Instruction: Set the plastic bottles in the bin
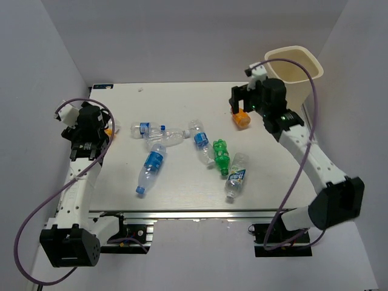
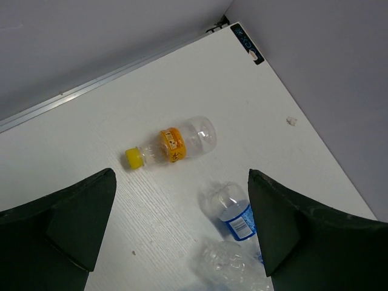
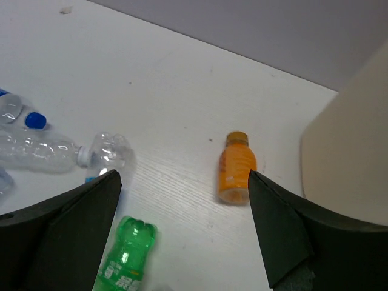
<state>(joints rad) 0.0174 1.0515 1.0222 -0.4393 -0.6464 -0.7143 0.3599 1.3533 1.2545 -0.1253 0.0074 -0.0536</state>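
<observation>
Bin (image 1: 300, 73): upright at 1 o'clock of the table (image 1: 182, 97).
Left gripper (image 2: 182, 242): jaws wide, holding nothing, facing a yellow-capped bottle (image 2: 173, 145) lying near the table's 9 o'clock edge.
Right gripper (image 3: 182, 236): jaws wide, holding nothing, above an orange bottle (image 3: 236, 168) lying at the bin's 8 o'clock.
Mid-table: a green bottle (image 1: 221, 156) and blue-labelled bottles (image 1: 153, 165), all lying down.
</observation>
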